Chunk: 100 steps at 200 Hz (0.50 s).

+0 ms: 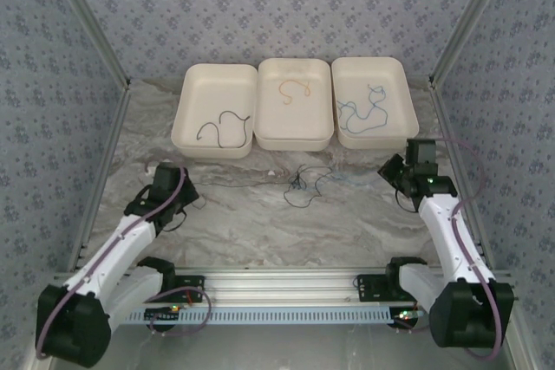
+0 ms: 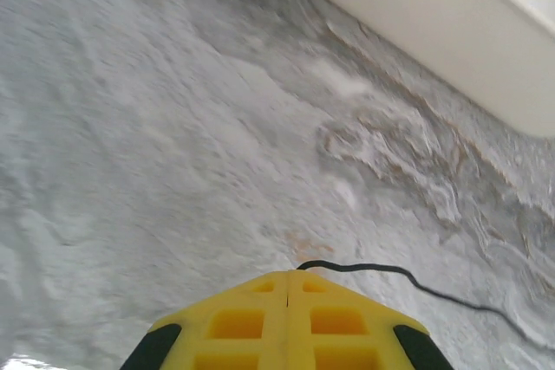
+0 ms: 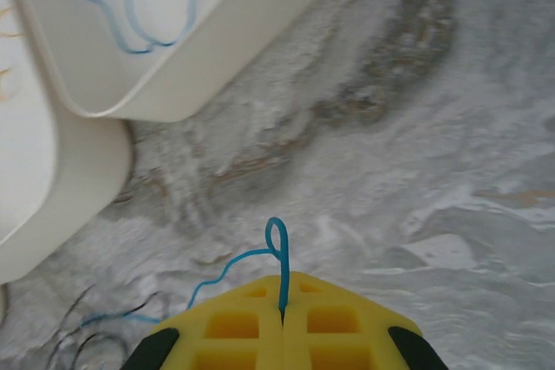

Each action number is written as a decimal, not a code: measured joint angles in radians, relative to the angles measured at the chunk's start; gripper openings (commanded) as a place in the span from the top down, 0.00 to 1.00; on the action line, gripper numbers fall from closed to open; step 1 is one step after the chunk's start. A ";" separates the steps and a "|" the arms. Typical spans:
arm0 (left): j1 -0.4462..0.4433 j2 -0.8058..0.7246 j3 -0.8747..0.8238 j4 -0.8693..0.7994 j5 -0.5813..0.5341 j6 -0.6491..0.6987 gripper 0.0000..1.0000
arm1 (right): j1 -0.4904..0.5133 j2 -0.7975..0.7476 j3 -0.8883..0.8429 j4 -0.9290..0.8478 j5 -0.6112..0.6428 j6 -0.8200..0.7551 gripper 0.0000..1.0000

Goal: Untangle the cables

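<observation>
Cables (image 1: 302,184), thin, limp and light, are lying knotted on the counter (image 1: 260,223) between the two sets of fingers. The left fingers (image 2: 234,322) are clenching a black cable (image 2: 364,266) that is trailing off beyond their tips. The right fingers (image 3: 334,322) are pinching a blue cable (image 3: 247,256), its loop poking up just ahead of them. Such slippery strands are probably calling for grips near their ends and gentle pulls apart.
</observation>
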 measured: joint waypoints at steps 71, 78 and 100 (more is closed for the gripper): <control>0.256 -0.090 0.001 -0.106 0.048 0.068 1.00 | -0.178 0.060 -0.005 0.003 0.005 0.000 1.00; 0.273 -0.095 0.001 -0.109 0.055 0.071 1.00 | -0.192 0.068 -0.005 0.005 0.000 0.000 1.00; 0.289 -0.102 0.002 -0.121 0.064 0.071 1.00 | -0.199 0.086 -0.005 0.012 -0.004 0.000 1.00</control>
